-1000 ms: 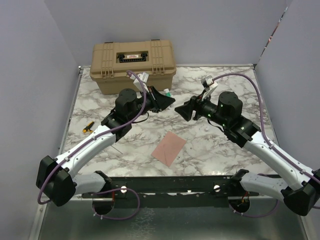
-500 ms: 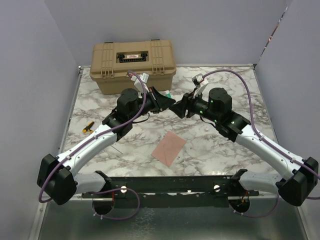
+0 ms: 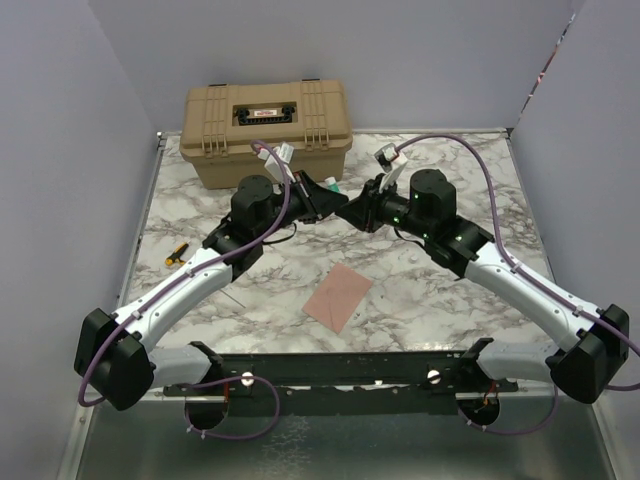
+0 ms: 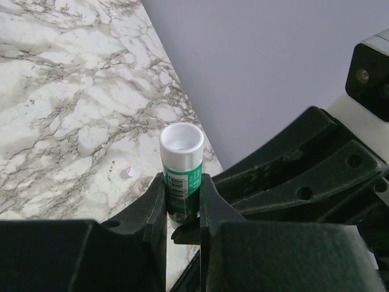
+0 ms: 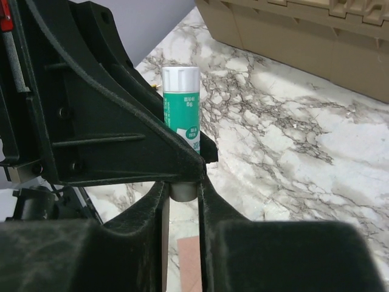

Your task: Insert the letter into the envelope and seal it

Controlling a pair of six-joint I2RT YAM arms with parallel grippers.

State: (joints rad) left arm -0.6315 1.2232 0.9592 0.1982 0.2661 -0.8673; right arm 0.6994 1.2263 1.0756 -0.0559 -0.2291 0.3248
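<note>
The pinkish-brown envelope [image 3: 338,296] lies flat on the marble near the front middle, and a strip of it [image 5: 189,261] shows under the right wrist. The letter is out of view. Above the table's back middle, my left gripper [image 3: 335,200] [image 4: 181,194] is shut on a green-and-white glue stick [image 4: 181,176] [image 5: 182,115] by its middle. My right gripper [image 3: 352,210] [image 5: 182,191] meets it tip to tip, its jaws closed against the stick's grey end. The stick's white end [image 4: 181,141] stands free.
A tan hard case [image 3: 265,130] stands at the back left, just behind the grippers. A small yellow-and-black tool [image 3: 176,255] lies by the left edge. Grey walls close in the table on the left, back and right.
My right arm has swung left to meet the left gripper, and its jaws have narrowed from wide open onto the glue stick's end. The left arm and the envelope have not moved.
</note>
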